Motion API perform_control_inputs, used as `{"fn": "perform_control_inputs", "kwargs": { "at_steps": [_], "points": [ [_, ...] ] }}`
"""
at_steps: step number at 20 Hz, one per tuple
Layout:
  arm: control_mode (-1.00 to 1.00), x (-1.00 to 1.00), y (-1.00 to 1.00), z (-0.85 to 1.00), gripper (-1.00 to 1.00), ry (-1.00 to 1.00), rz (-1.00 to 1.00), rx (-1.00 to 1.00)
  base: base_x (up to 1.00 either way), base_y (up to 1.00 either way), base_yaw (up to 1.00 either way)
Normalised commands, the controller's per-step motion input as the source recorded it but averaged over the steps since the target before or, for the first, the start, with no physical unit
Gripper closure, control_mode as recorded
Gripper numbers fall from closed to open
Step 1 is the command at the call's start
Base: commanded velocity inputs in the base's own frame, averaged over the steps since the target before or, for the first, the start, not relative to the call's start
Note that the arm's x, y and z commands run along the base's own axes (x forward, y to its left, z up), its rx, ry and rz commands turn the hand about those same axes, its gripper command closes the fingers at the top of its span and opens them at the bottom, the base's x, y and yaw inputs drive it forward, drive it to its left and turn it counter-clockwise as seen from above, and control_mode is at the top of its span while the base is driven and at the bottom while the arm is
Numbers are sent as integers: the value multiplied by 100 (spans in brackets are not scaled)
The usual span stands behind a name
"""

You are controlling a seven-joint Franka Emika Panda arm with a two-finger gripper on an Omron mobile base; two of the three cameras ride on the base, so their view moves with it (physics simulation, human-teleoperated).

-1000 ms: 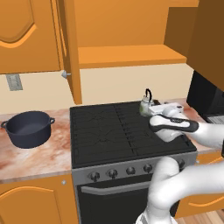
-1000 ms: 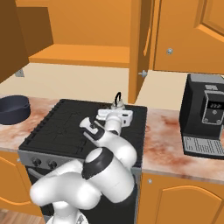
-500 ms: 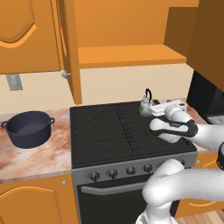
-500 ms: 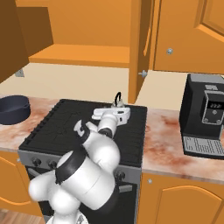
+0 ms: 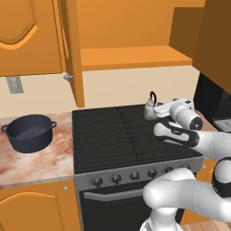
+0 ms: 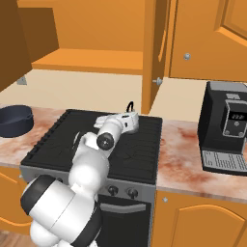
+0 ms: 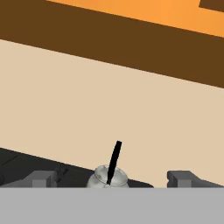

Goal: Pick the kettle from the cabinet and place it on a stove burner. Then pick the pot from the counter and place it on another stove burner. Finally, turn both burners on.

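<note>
Cabinet: door swung open, its one shelf bare of the kettle.

Stove: black cooktop with grate burners and a row of dark knobs along the front edge; none can be read as turned from these views.

Counter: marbled slab left of the stove, carrying the pot.

Pot: wide, dark, lidless, standing upright well apart from the stove. It looks rigid and the heavier of the two vessels. Its two small side handles offer little purchase, so the rim wall is the likelier place to pinch, and a one-sided grip may let it tilt.

Gripper: level with the kettle at the back right of the cooktop, jaws spread to their widest, one fingertip on each side of the kettle and holding nothing. In the hand view neither finger appears to touch the body, though the bottom band hides the lower part.

Kettle: upright on the rear right burner, just beside the wrist in the left base view. Small, rigid and probably light, with a smooth rounded body that could slip between flat pads. The thin arched handle rises between the fingers and is the surer hold. Judged from its seat on the grate, this first placement seems done; the pot is next.
</note>
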Motion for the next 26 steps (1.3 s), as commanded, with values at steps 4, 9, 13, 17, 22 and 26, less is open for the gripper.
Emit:
{"fn": "perform_control_inputs", "kwargs": {
  "at_steps": [4, 9, 13, 17, 22, 26],
  "points": [
    [-100, -23, 11, 44, -100, 6, 0, -9, 0, 0, 0],
    [-100, -21, 11, 36, -100, 6, 0, -9, 0, 0, 0],
    [-100, -20, 11, 31, -100, 7, 0, -8, 0, 0, 0],
    [-100, -18, 12, 26, -100, 8, 0, -8, 0, 0, 0],
    [-100, -17, 13, 25, -100, 10, 0, -6, 0, 0, 0],
    [-100, -16, 11, 22, -100, 11, 1, -5, 0, 0, 0]
  ]
}}
